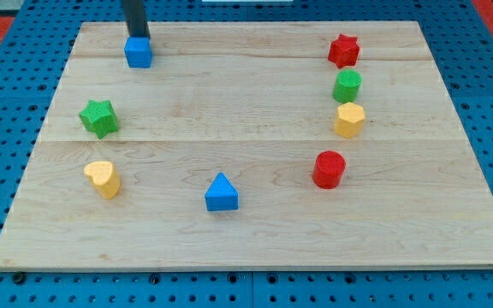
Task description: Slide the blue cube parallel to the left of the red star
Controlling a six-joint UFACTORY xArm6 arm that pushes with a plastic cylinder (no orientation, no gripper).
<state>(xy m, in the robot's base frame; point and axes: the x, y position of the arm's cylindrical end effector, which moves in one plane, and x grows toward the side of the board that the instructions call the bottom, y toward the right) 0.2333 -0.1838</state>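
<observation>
Blue cube [139,52] sits square-on, my tip [138,37] touching behind.

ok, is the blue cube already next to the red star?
No: the blue cube sits at the view's top left with my tip at its top edge, while the red star is far across at the top right.

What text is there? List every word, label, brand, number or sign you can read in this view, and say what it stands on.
None: no word, label, brand, number or sign can be read anywhere in the camera view. The wooden board is bare wood, and the blocks, such as the blue cube beside my tip and the red star, carry plain colour only.
</observation>
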